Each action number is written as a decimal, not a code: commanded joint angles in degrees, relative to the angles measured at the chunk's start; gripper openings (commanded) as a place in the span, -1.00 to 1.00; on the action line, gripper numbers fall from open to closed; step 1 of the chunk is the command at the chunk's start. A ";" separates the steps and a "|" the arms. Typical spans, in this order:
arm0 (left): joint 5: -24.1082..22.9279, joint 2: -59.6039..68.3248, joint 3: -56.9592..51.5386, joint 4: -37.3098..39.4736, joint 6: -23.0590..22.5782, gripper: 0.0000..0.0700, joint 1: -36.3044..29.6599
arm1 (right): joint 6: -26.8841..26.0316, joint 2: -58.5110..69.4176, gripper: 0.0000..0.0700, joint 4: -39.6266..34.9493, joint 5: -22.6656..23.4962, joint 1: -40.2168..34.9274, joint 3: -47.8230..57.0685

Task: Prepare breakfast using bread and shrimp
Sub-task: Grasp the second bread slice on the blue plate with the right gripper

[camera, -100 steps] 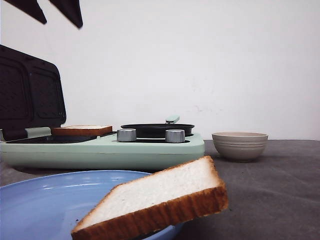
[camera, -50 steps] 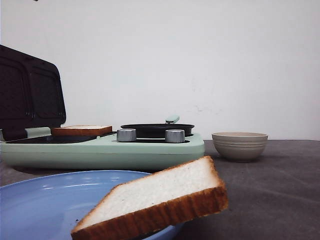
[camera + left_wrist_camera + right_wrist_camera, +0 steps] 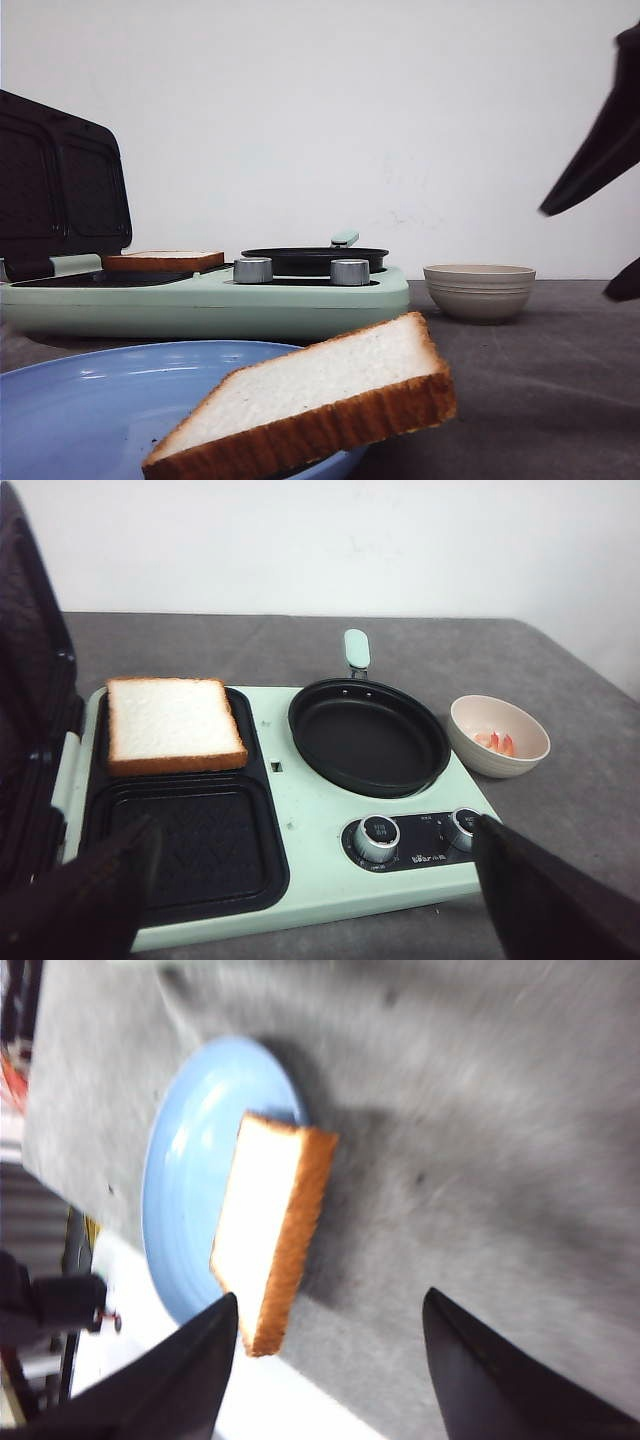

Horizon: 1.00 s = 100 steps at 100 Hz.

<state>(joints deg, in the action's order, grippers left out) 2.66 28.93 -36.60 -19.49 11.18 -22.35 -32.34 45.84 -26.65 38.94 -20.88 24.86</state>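
One bread slice [image 3: 320,400] leans over the rim of the blue plate [image 3: 90,410] at the front; the blurred right wrist view shows it too [image 3: 270,1230]. My right gripper [image 3: 330,1360] is open and empty, above the table beside that slice; its dark fingers [image 3: 600,160] show at the front view's right edge. A second bread slice [image 3: 172,723] lies in the far sandwich tray of the mint-green breakfast maker [image 3: 320,810]. The shrimp [image 3: 495,742] lie in the beige bowl [image 3: 498,735]. My left gripper [image 3: 310,920] is open and empty, above the maker's near edge.
The maker's dark lid [image 3: 30,710] stands open. A black frying pan [image 3: 368,736] sits on the maker, with two silver knobs [image 3: 375,837] below it. The near sandwich tray [image 3: 190,840] holds nothing. The bowl [image 3: 480,290] stands right of the maker on the grey table.
The left gripper's fingers, at the front view's top left a second ago, have gone out of that view. The right gripper has come into view at the right edge.
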 commanded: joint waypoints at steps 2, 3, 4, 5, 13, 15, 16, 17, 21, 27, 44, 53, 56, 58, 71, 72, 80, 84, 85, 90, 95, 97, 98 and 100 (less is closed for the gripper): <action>-1.68 -2.97 0.92 -1.22 1.38 0.57 -0.11 | -2.08 2.67 0.03 2.93 -1.31 -3.21 0.24; -1.95 -3.39 1.09 -1.64 1.38 0.57 -0.11 | -2.08 2.84 0.03 3.08 -1.51 -3.41 0.24; -2.10 -3.58 1.16 -1.84 1.38 0.57 -0.11 | -2.19 3.19 0.03 3.37 -1.79 -3.76 0.24; -2.58 -4.17 1.38 -2.43 1.36 0.57 -0.11 | -2.27 3.74 0.03 3.85 -2.27 -4.31 0.24; -4.98 -6.97 2.40 -5.33 1.36 0.57 -0.11 | -2.78 6.36 0.03 6.12 -4.02 -6.67 0.24; -5.53 -7.56 2.60 -5.99 1.36 0.57 -0.11 | -3.02 7.06 0.03 6.88 -4.13 -7.26 0.24; -5.81 -7.87 2.67 -6.38 1.33 0.57 -0.11 | -3.15 7.39 0.03 7.26 -4.11 -7.54 0.24; -6.03 -8.15 2.73 -6.73 1.33 0.57 -0.11 | -3.23 7.74 0.03 7.56 -4.11 -7.80 0.24; -6.73 -9.03 2.91 -7.76 1.29 0.57 -0.11 | -3.58 9.05 0.03 8.96 -4.15 -8.83 0.24; -7.34 -10.19 2.95 -9.49 1.01 0.57 -0.11 | -4.09 10.93 0.03 10.88 -4.50 -10.21 0.24; -8.74 -12.00 2.97 -13.62 0.87 0.57 -0.11 | -4.85 16.70 0.03 15.78 -4.87 -13.27 0.24; -9.25 -12.57 2.97 -14.45 0.52 0.57 -0.11 | -4.83 19.54 0.03 16.85 -4.81 -14.56 0.24; -9.31 -12.59 2.97 -14.45 0.22 0.57 -0.11 | -4.83 20.35 0.03 17.20 -4.70 -15.02 0.24; -9.33 -12.59 2.97 -14.47 0.09 0.57 -0.11 | -4.81 20.83 0.03 17.38 -4.52 -15.34 0.24; -9.33 -12.57 2.97 -14.49 -0.07 0.57 -0.11 | -4.76 22.53 0.03 18.60 -4.48 -17.70 0.24; -9.33 -12.57 2.97 -14.49 -0.09 0.57 -0.11 | -4.76 22.67 0.03 18.73 -4.48 -17.88 0.24; -9.33 -12.57 2.97 -14.49 -0.20 0.57 -0.11 | -4.81 23.12 0.03 20.00 -4.52 -19.19 0.24; -9.33 -12.57 2.97 -14.49 -0.20 0.57 -0.11 | -4.85 23.37 0.03 20.70 -4.57 -19.67 0.24; -9.33 -12.57 2.97 -14.49 -0.20 0.57 -0.11 | -4.94 23.45 0.03 20.94 -4.57 -19.87 0.24; -9.33 -12.57 2.97 -14.45 -0.20 0.57 -0.11 | -5.22 23.74 0.03 21.40 -4.83 -20.28 0.24; -9.33 -12.57 2.97 -14.36 -0.22 0.57 -0.11 | -5.22 24.17 0.03 21.75 -4.96 -20.61 0.24; -9.33 -12.57 2.97 -14.36 -0.22 0.57 -0.11 | -5.22 24.33 0.03 21.86 -4.92 -20.63 0.24; -9.35 -12.57 2.97 -14.36 -0.22 0.57 -0.11 | -5.22 24.44 0.03 21.90 -4.90 -20.65 0.24; -9.35 -12.57 2.97 -14.36 -0.22 0.57 -0.11 | -5.22 24.70 0.03 22.03 -4.87 -20.70 0.24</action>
<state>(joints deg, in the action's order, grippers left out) -6.28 16.34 -33.52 -34.52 11.51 -22.35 -36.95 69.23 -5.28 34.26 -40.93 24.86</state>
